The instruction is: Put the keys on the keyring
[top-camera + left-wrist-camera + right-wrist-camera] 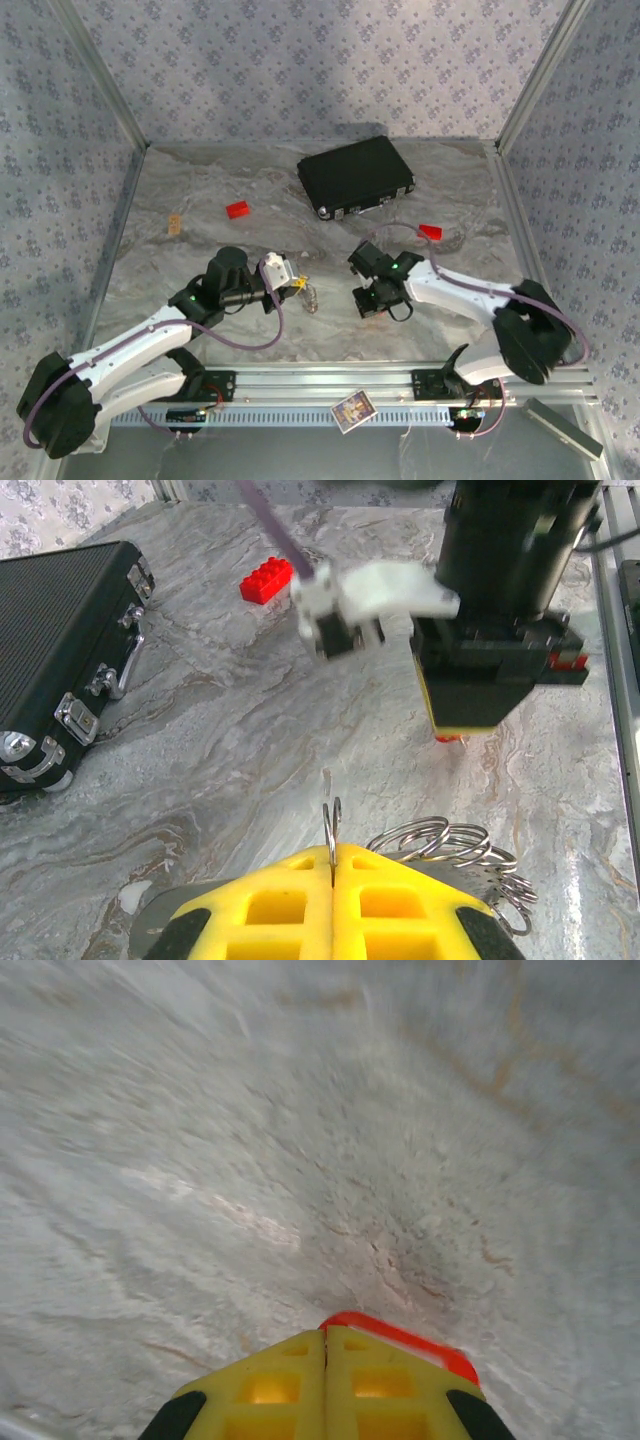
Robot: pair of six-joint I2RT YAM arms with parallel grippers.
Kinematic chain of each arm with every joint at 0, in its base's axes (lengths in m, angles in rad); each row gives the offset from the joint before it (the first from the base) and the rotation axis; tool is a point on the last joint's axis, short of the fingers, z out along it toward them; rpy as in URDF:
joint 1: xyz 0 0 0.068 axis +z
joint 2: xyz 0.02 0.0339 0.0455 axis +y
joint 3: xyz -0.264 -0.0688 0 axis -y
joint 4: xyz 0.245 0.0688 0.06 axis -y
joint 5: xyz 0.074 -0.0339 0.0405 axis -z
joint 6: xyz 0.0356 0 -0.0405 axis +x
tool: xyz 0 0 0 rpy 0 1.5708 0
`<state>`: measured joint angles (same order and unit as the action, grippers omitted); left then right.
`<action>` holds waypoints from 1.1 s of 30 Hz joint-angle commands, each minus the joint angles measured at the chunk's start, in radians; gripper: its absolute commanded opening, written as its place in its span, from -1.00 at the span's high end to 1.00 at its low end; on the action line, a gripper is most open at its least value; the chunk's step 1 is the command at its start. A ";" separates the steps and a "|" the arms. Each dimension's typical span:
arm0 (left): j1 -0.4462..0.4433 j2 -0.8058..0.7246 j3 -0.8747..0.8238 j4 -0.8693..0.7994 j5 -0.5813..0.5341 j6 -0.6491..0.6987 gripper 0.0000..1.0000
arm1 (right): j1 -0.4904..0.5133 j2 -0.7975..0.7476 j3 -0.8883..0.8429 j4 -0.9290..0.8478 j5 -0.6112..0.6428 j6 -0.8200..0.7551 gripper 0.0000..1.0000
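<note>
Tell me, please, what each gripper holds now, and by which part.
The left gripper pinches the keyring by one thin loop. The right gripper is shut on what seems the red key; the gripped part is hidden, a red edge sticks out.

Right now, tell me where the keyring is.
The keyring is pinched in the shut left gripper, its loops spilling to the right, facing the right gripper; from above, that's mid-table between the two arms.
</note>
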<state>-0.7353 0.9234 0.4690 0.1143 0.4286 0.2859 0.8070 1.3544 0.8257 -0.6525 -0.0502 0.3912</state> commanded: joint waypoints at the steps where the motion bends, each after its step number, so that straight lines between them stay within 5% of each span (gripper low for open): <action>1: -0.007 -0.031 0.050 0.013 0.003 -0.050 1.00 | 0.022 -0.118 0.046 0.031 0.071 -0.123 1.00; 13: -0.007 -0.029 0.092 -0.055 0.066 -0.158 1.00 | 0.066 -0.251 0.086 0.285 -0.062 -0.549 1.00; 33: -0.009 -0.013 0.102 -0.087 0.111 -0.187 1.00 | 0.102 -0.179 0.154 0.329 -0.257 -0.713 1.00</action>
<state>-0.7353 0.9119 0.5304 0.0174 0.4988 0.1062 0.8944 1.1645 0.9417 -0.3477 -0.2661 -0.2817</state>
